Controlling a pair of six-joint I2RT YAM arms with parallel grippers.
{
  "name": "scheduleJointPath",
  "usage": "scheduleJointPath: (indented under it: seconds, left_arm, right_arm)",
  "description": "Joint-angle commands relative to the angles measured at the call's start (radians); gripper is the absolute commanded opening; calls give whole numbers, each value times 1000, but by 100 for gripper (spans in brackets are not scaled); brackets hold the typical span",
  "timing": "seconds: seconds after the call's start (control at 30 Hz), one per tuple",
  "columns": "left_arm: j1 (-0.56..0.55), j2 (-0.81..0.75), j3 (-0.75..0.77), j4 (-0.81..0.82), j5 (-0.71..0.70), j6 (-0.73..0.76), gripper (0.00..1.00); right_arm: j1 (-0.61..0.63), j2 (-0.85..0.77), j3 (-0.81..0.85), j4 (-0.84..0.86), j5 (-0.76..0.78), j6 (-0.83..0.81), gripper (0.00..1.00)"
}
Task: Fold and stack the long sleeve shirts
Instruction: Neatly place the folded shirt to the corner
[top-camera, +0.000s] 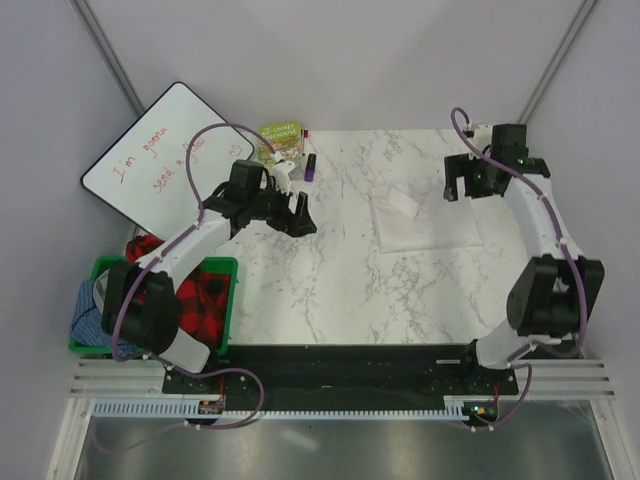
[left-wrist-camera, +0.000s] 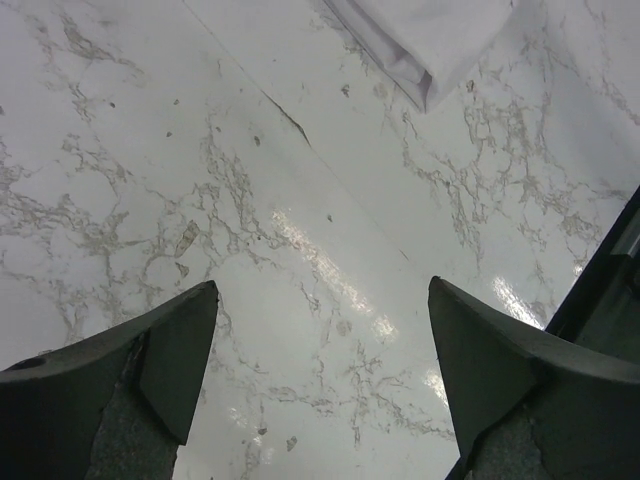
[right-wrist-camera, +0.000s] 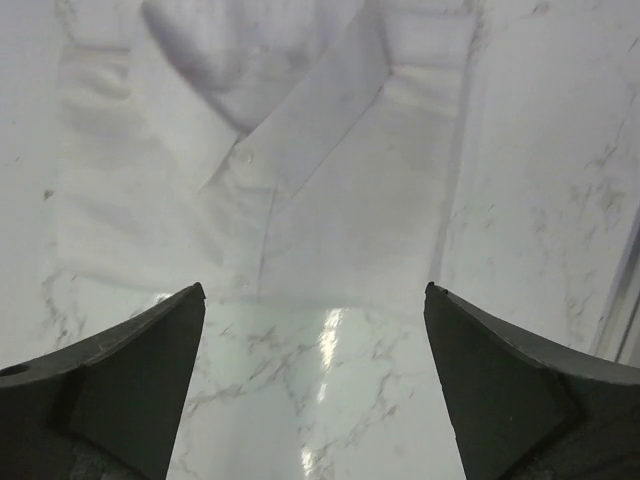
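One long sleeve shirt (top-camera: 420, 215), plain white and folded into a flat rectangle, lies on the marble table (top-camera: 340, 290) right of centre. In the right wrist view its collar and button front (right-wrist-camera: 270, 170) face up just beyond the fingertips. My right gripper (right-wrist-camera: 314, 287) hovers at the shirt's far right edge (top-camera: 458, 185), open, with only bare table between its fingers. My left gripper (left-wrist-camera: 323, 283) is open above bare marble left of centre (top-camera: 300, 218), apart from the shirt. A folded corner of the shirt (left-wrist-camera: 430, 40) shows at the top of the left wrist view.
A whiteboard (top-camera: 165, 155) with red writing leans at the back left. A green book (top-camera: 282, 135) and a small purple object (top-camera: 311, 166) sit at the table's far edge. A green bin (top-camera: 225, 300) with red plaid cloth and blue cloth (top-camera: 95, 305) stands at the left.
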Motion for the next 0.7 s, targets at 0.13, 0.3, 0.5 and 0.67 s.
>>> scheduleJointPath:
  seconds: [0.13, 0.3, 0.5, 0.67]
  left_arm:
    - [23, -140, -36, -56, -52, -6, 93]
    - [40, -152, -30, -70, -65, -6, 93]
    - [58, -152, -25, -71, -69, -21, 93]
    - [65, -154, -22, -76, -68, -29, 93]
  right_arm:
    - [106, -297, -485, 145, 13, 299, 98]
    - [208, -300, -616, 279, 128, 411, 98]
    - [344, -239, -680, 369, 243, 558, 98]
    - [418, -170, -674, 412, 294, 618, 98]
